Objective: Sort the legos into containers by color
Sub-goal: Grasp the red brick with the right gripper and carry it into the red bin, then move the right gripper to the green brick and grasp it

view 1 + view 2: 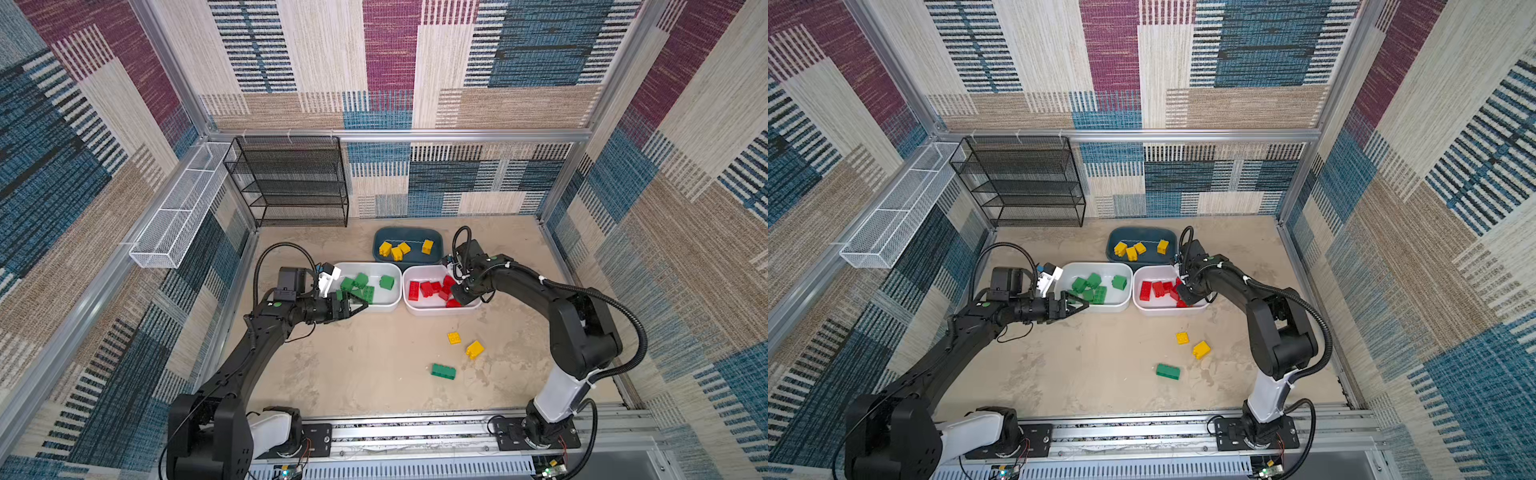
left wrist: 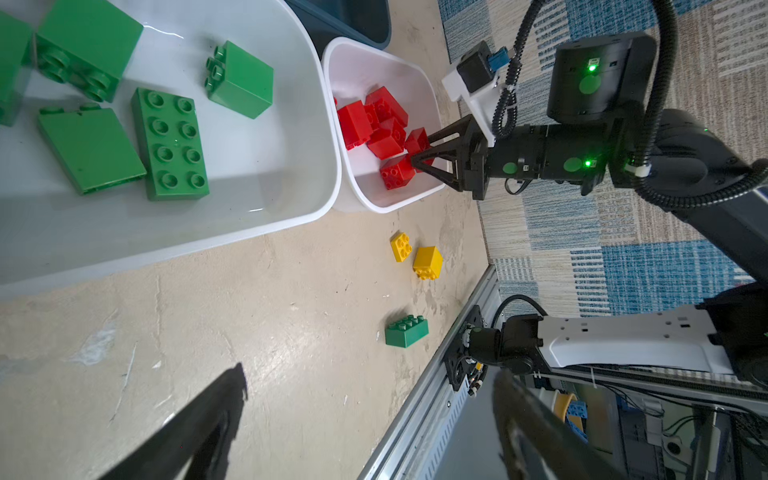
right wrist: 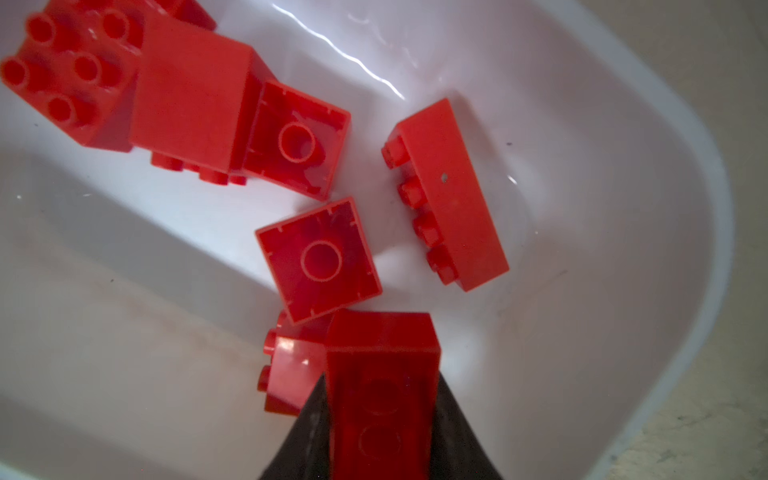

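My right gripper [image 1: 457, 297] hangs low inside the right white container [image 1: 432, 311] among several red legos [image 1: 426, 287]. In the right wrist view its fingers [image 3: 451, 419] press both sides of a long red lego [image 3: 380, 374]. My left gripper [image 1: 357, 307] is open and empty at the front rim of the left white container [image 1: 388, 308], which holds several green legos [image 1: 360, 280]. The teal container [image 1: 409, 232] behind them holds several yellow legos [image 1: 399, 250]. On the floor lie two yellow legos [image 1: 454, 337] [image 1: 474, 349] and a long green lego [image 1: 443, 371].
A black mesh shelf rack [image 1: 291, 183] stands against the back wall at the left. A long white wire basket [image 1: 178, 216] hangs on the left wall. An aluminium rail [image 1: 415, 432] with both arm bases runs along the front edge.
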Robot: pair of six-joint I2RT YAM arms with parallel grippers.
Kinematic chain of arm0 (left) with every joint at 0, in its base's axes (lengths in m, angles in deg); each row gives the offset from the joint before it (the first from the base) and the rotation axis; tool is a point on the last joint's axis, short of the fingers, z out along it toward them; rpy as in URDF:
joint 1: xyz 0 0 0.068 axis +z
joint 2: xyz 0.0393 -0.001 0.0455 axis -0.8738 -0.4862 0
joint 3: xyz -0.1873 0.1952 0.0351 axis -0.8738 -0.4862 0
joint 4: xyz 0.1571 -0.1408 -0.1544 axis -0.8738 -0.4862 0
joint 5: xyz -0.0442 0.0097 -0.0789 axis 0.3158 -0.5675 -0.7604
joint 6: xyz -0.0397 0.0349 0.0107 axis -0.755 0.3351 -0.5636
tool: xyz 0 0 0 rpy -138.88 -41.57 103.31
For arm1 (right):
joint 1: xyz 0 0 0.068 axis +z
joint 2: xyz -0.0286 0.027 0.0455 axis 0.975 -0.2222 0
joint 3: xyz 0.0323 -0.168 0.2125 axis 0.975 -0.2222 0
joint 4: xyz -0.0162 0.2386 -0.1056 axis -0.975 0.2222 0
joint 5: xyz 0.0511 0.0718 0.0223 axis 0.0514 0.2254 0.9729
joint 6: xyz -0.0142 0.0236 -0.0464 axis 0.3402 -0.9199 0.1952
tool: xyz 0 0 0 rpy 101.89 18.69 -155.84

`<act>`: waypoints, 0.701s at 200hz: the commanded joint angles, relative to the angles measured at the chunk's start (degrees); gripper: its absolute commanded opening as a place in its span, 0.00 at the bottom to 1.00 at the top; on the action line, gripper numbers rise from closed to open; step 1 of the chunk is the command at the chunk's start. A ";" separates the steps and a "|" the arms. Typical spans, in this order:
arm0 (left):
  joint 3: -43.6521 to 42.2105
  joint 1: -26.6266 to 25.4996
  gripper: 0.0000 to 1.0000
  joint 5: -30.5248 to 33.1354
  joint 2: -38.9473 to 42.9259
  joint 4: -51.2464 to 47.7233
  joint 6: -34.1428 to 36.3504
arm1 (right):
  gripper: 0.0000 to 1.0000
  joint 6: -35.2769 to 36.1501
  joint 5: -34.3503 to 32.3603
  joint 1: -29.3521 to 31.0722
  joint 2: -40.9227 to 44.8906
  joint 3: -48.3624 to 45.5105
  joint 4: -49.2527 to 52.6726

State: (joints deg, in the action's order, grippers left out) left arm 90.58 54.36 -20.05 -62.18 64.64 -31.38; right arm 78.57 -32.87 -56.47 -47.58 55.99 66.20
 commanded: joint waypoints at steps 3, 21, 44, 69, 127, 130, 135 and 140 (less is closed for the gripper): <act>0.09 -0.05 0.94 -0.61 -0.07 0.86 0.42 | 0.56 0.31 1.60 0.14 0.99 0.13 -0.64; -0.22 -0.05 0.94 -0.48 -0.18 0.88 0.51 | 0.59 0.01 2.24 0.16 3.06 -0.78 -1.96; -0.23 -0.05 0.94 -0.61 -0.27 0.91 0.57 | 0.61 -0.77 1.14 0.14 5.29 -0.60 -1.39; -0.12 -0.05 0.94 -0.50 -0.23 0.74 0.73 | 0.64 -2.30 4.78 0.20 9.98 -1.21 -1.20; 1.57 -0.04 0.94 -0.62 -1.30 -0.06 1.20 | 0.90 -13.99 13.55 8.32 23.75 -13.27 -3.72; 1.61 -0.05 0.94 -0.56 -1.34 -0.11 1.28 | 0.90 -14.32 13.60 9.08 24.29 -13.89 -3.54; 1.71 -0.05 0.94 -0.53 -1.29 -0.33 1.45 | 0.89 -14.71 13.46 10.56 25.10 -14.90 -3.38; 1.88 -0.05 0.94 -0.51 -1.39 -0.58 1.60 | 0.88 -14.81 13.24 12.23 26.02 -15.88 -3.35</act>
State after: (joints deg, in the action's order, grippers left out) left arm 91.61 54.36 -20.03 -63.34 64.51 -31.12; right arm 68.75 -21.81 -49.26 -24.89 43.69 63.53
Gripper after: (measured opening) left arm 0.941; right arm 0.886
